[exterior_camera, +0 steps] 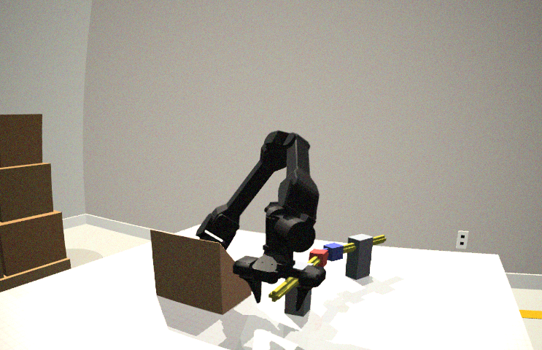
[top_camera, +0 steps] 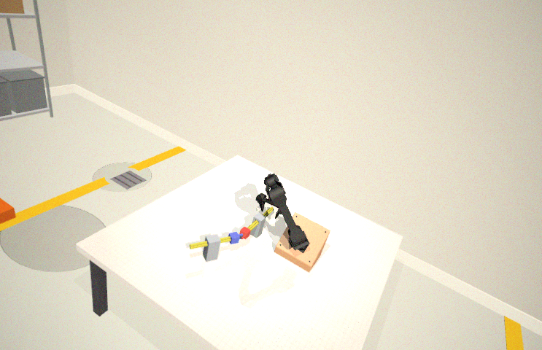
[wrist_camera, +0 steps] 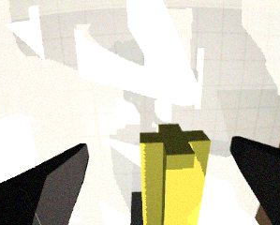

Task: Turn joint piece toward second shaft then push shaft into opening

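The first yellow shaft [top_camera: 198,245] [exterior_camera: 378,239] passes through a grey block [top_camera: 211,249] [exterior_camera: 358,259]. On its inner end are a blue piece [top_camera: 233,238] [exterior_camera: 333,251] and, hinged to it, the red joint piece [top_camera: 244,232] [exterior_camera: 318,257]. The second yellow shaft [top_camera: 253,225] [exterior_camera: 284,289] [wrist_camera: 182,197] runs through the other grey block [top_camera: 258,227] [exterior_camera: 297,301]. Its inner end meets the red piece, roughly in line with it; how deep it sits is hidden. My gripper [top_camera: 269,213] [exterior_camera: 278,305] [wrist_camera: 160,147] is wide open, its fingers on either side of the shaft's outer end, with gaps visible in the wrist view.
The arm's wooden base [top_camera: 314,235] [exterior_camera: 188,267] stands beside the second shaft's side of the setup. The white table's [top_camera: 321,297] far edge lies behind the gripper in the top view. A shelf [top_camera: 14,60] and stacked boxes [exterior_camera: 21,189] stand away from the table.
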Robot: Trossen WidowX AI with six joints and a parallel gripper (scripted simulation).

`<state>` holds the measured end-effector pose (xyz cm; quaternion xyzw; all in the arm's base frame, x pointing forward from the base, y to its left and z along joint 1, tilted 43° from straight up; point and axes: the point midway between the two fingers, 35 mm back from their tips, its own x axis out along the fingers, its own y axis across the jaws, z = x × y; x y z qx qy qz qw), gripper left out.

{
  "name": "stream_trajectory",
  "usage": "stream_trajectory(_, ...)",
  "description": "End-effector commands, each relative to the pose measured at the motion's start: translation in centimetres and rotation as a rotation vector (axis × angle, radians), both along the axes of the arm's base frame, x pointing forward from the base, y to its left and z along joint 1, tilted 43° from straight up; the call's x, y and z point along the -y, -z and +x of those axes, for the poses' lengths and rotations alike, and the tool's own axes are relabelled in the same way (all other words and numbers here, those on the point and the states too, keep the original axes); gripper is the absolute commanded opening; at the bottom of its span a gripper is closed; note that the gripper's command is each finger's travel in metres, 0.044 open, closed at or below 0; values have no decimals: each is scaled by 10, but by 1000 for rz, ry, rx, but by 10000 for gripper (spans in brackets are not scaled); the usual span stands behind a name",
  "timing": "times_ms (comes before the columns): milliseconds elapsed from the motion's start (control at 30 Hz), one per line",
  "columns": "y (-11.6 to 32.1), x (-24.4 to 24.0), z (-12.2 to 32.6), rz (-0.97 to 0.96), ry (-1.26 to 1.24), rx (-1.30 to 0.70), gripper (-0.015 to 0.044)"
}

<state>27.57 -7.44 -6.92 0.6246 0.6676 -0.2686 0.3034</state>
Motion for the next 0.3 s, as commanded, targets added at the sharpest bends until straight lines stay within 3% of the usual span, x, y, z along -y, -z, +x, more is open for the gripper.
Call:
stream_trajectory(0, 0, 0, 0, 1, -1, 1, 440)
stream_trajectory(267, -22, 20, 1, 0, 1, 1, 440)
